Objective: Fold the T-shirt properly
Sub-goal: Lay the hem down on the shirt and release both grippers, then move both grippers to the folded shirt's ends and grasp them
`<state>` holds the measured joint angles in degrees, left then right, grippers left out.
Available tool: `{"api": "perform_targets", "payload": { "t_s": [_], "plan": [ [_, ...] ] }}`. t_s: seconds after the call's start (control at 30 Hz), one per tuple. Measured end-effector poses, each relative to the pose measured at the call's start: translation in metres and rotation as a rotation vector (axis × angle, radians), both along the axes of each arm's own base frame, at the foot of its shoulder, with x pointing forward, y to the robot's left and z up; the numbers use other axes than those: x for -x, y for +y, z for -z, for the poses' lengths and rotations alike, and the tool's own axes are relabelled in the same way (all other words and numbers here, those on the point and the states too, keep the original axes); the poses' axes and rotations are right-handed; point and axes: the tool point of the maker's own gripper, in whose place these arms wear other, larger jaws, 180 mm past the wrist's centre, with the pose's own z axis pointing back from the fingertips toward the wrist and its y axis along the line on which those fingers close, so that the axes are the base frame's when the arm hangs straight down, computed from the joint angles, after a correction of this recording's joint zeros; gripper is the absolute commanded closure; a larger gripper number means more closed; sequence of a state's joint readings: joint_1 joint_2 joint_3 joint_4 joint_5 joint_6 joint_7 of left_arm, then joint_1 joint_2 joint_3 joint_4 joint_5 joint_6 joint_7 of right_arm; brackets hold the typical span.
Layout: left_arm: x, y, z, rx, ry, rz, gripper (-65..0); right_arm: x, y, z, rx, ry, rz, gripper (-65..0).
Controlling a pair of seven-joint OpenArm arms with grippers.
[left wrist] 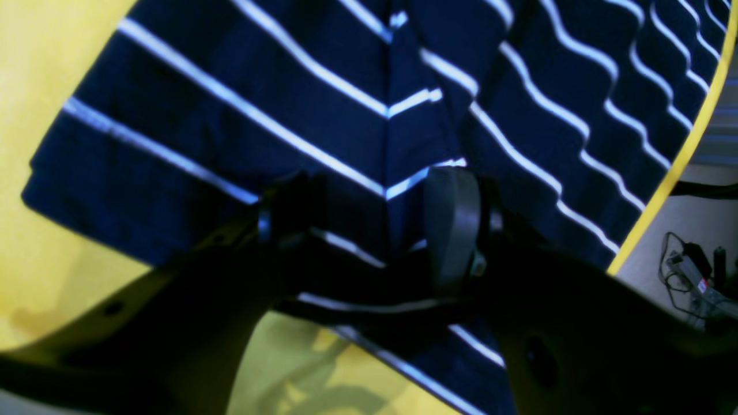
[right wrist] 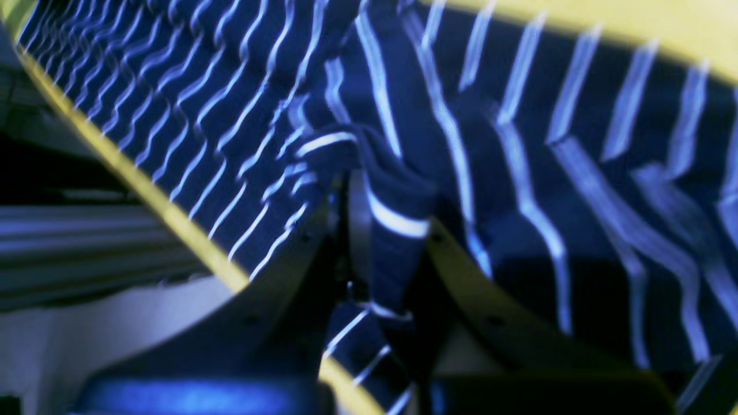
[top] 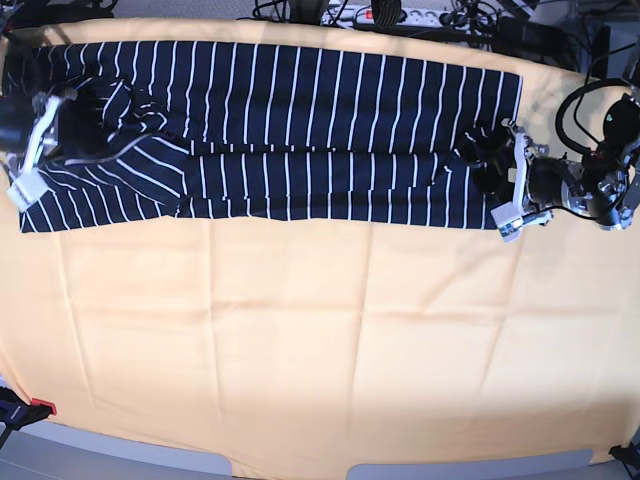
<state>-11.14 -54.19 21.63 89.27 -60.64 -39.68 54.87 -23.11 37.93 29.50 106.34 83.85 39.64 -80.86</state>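
The T-shirt [top: 320,130], dark navy with thin white stripes, lies folded into a long band along the far side of the table. My right gripper [top: 70,125] is at the band's left end. In the right wrist view it [right wrist: 392,242] is shut on a pinched ridge of the T-shirt [right wrist: 519,173], which bunches up between the fingers. My left gripper [top: 487,165] sits at the band's right end. In the left wrist view it [left wrist: 369,222] stands open, its fingers [left wrist: 455,225] straddling a fold of the T-shirt [left wrist: 288,86] near the hem.
A yellow-orange cloth [top: 320,330] covers the table, bare in front of the shirt. Cables and a power strip [top: 400,15] run along the far edge. A red clamp [top: 40,407] sits at the near left corner. The table edge [left wrist: 680,167] runs close to the left gripper.
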Motion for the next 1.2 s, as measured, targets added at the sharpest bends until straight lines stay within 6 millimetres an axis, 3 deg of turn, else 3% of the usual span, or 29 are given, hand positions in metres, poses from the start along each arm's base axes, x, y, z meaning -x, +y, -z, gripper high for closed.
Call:
{"api": "perform_targets", "payload": {
  "t_s": [0.27,0.67,0.87,1.07,1.1,1.2],
  "plan": [
    [0.0,0.0,0.0,0.0,0.0,0.0,-33.1,0.02,-0.009,0.008,0.047,0.073,-0.024,0.0],
    [-0.002,0.01,-0.002,-0.028,-0.006,-0.003,-33.1,0.016,-0.023,-0.001,0.11,0.072,-0.053,0.0],
    [-0.002,0.019,-0.003,-0.058,-0.013,-0.004,-33.1,0.04,-0.026,0.014,0.125,0.157,-0.054,0.0],
    [-0.002,0.021,-0.004,-0.063,-0.013,-0.006,-33.1,0.043,-0.041,0.023,0.223,0.178,-0.042,0.0],
    [-0.002,0.021,-0.004,-0.063,-0.013,-0.006,-33.1,0.043,-0.044,0.023,0.237,0.181,-0.041,-4.2],
    [-0.007,0.025,-0.008,-0.068,-0.033,-0.019,-33.1,0.044,-0.048,0.025,0.262,0.186,-0.038,-25.5]
  ]
}}
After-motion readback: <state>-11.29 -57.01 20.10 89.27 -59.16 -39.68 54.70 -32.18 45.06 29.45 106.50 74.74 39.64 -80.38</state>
